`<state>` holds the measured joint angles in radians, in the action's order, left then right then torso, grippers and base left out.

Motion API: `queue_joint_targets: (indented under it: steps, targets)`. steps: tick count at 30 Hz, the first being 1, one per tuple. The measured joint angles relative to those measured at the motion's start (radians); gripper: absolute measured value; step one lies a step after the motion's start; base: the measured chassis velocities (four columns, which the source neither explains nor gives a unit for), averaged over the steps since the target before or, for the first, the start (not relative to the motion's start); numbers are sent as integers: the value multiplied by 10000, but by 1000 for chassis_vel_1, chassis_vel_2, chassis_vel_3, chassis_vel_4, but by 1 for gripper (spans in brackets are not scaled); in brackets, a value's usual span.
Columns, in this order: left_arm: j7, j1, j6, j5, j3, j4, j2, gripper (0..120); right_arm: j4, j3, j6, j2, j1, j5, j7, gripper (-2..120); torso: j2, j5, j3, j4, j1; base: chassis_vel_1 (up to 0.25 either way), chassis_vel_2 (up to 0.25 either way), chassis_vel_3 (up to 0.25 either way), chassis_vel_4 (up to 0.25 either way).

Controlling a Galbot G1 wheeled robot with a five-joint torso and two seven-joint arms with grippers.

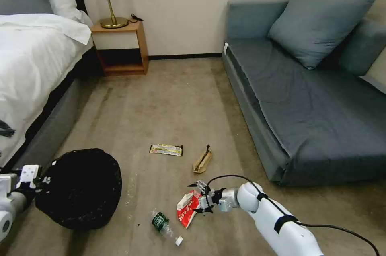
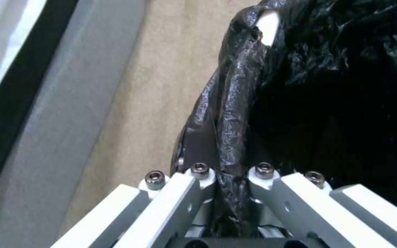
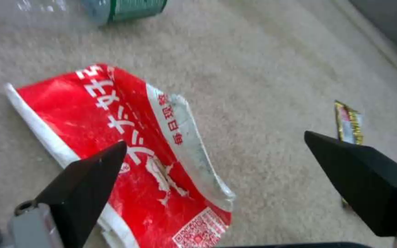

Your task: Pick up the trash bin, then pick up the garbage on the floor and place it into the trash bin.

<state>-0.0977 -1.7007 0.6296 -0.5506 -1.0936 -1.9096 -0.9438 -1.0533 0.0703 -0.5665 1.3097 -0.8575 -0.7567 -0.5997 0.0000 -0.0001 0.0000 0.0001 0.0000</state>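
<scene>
Carpeted bedroom floor (image 1: pixel 173 99), with bed (image 1: pixel 32 67) along one edge and sofa (image 1: pixel 313 107) along the other. Near the bed-side edge: trash bin (image 1: pixel 80 187), rim and glossy black bag (image 2: pixel 235 103) pinched in the left tool (image 2: pixel 231 179). Toward the middle: red-white wrapper (image 1: pixel 188 207), lying flat, with the right tool (image 3: pixel 214 148) spread wide just above it. Close by: bottle (image 1: pixel 163 222), gold-black wrapper (image 1: pixel 166 150) and paper pouch (image 1: pixel 202 160), apart from each other.

Probably very light and thin (also slippery, being foil). Best taken at the raised, curled edge, since hard to pinch where flat on carpet. Likely to crumple, not break.
</scene>
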Motion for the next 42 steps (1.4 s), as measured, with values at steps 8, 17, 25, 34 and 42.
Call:
queue_joint_targets:
  steps: [8, 17, 25, 34, 42]
  targets:
    - [-41, -181, -10, 118, -5, -255, -225, 3, 984, -114, -230, 654, 453, -1119, 50, 78, 0, 1, 0, 1, 0, 0, 0, 0, 0]
    - [-43, -178, -10, 154, 112, -376, -343, 3, 1473, -280, -441, 772, 576, -1865, -8, 41, 0, 0, -1, -1, 0, 0, 0, 0, 0]
    - [-38, -180, -12, 194, 174, -426, -540, 3, 1364, -407, -496, 677, 412, -1736, 24, 10, 0, 1, 0, -1, 0, 0, 0, 0, 0]
    - [-37, -193, -22, 192, 167, -450, -551, 3, 334, -992, -391, 155, -252, -397, -216, 0, 0, 3, 0, 0, 0, 0, 0, 0, 0]
    - [-54, -215, -25, 167, 137, -528, -602, 3, -1746, -912, 1035, -888, -1001, 4453, 103, 0, 0, 2, -1, -4, 0, 0, 0, 0, 0]
